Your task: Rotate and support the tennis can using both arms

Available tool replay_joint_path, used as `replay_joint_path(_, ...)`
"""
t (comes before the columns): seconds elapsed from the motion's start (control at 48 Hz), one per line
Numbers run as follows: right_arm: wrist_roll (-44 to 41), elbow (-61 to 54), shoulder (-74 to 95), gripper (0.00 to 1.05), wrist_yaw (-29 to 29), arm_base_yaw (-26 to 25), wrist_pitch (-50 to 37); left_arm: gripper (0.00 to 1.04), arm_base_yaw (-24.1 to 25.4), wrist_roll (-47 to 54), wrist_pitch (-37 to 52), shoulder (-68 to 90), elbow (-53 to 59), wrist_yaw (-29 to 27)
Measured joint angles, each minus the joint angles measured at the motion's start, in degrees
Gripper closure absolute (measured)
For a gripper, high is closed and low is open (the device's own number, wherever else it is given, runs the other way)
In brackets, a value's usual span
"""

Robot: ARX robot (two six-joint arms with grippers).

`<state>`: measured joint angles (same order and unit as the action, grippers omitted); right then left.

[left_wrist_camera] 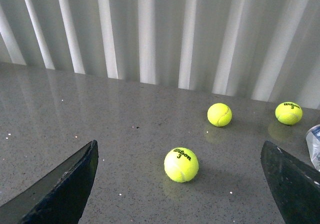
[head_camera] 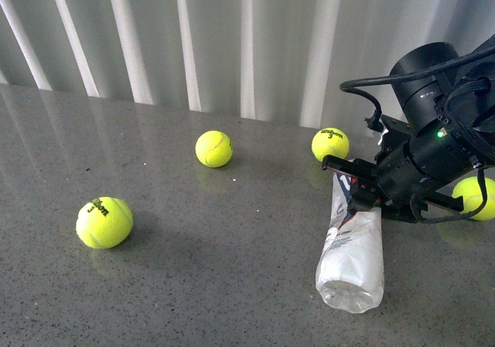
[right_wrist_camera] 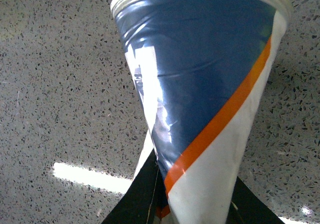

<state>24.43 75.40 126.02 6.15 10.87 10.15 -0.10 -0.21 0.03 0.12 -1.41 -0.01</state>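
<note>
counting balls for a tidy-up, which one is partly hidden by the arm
The ball at the far right, behind the right arm, which covers its left part. The other three show whole.

Grey speckled table [head_camera: 193, 293] bearing four yellow-green tennis balls [head_camera: 104, 222], scattered left to right, and tennis can [head_camera: 352, 266] lying near right.
</note>
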Motion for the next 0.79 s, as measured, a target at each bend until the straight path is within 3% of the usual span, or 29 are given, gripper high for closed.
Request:
replay_joint_path(0.626, -0.7, -1.3, -1.7, 0.93, -0.3, 0.3, -0.5, 0.07, 0.0, 0.0, 0.0, 0.0, 0.0, 0.0)
replay_joint_path(0.792, -4.4, -3.3, -4.5, 0.93, -0.7, 0.6, -0.2, 0.07, 0.0, 0.0, 0.0, 0.0, 0.0, 0.0)
